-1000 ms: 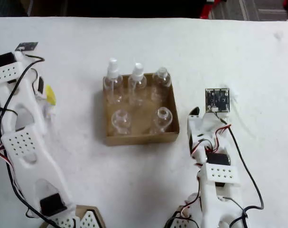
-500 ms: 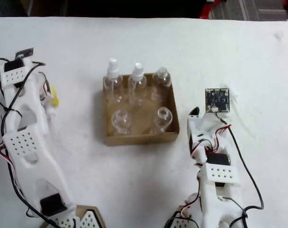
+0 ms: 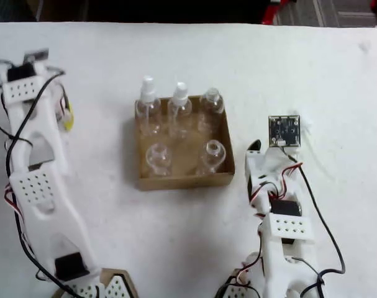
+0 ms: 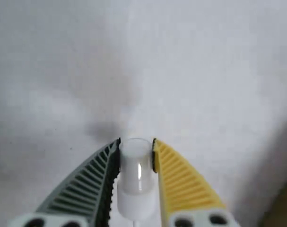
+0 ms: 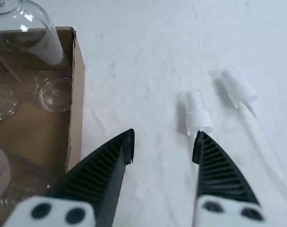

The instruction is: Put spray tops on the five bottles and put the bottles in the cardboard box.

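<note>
The cardboard box [image 3: 184, 180] sits mid-table and holds five clear bottles. The two back ones [image 3: 148, 107] [image 3: 179, 105] wear white spray tops; the back right bottle [image 3: 211, 107] and the two front bottles [image 3: 158, 158] [image 3: 212, 155] have bare necks. My left gripper [image 4: 136, 142], with one grey and one yellow finger, is shut on a white spray top [image 4: 135, 163] above the bare table, left of the box [image 3: 65, 115]. My right gripper [image 5: 163, 137] stands open just right of the box [image 5: 78, 94]. Two loose spray tops [image 5: 198, 113] [image 5: 238, 88] lie on the table beyond its fingertips.
The white table [image 3: 281, 68] stretches wide behind and to the right of the box. The right arm's body and cables [image 3: 284, 230] occupy the front right; the left arm [image 3: 36, 186] runs along the left edge.
The left arm has shifted toward the far side of the table, carrying the spray top with it. The right arm and the box have stayed put.
</note>
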Robot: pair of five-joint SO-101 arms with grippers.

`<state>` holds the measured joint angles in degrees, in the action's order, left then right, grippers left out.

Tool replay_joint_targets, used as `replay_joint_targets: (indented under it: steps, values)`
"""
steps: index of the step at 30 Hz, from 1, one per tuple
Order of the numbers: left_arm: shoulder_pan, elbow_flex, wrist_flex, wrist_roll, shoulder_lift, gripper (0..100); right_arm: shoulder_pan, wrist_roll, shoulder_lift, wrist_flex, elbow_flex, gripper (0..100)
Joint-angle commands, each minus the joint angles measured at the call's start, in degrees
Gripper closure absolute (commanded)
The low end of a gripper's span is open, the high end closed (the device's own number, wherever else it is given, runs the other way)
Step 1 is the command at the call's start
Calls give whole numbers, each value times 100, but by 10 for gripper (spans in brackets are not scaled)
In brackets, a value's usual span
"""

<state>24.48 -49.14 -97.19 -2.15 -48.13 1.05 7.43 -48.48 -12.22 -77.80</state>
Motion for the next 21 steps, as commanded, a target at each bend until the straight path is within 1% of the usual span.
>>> replay_joint_targets:
  steps: [1, 4, 8, 13, 15, 18, 21]
  values:
    - [-321, -1081, -527, -53, 1525, 977, -31, 70, -13, 84, 53, 815]
    - [-479, -791, -527, -53, 2554, 977, -31, 70, -13, 84, 53, 815]
    - [-796, 185, -519, -35, 4127, 977, -31, 70, -13, 84, 53, 815]
    - [-1525, 1626, -501, -18, 6035, 977, -31, 70, -22, 84, 53, 815]
    - [-1859, 2013, -448, -18, 6677, 977, -22, 70, -22, 84, 53, 815]
    - [-2211, 2505, -18, -18, 7547, 977, -22, 70, -13, 84, 53, 815]
    - [-2308, 2998, 536, -26, 8277, 976, -22, 70, -4, 84, 53, 815]
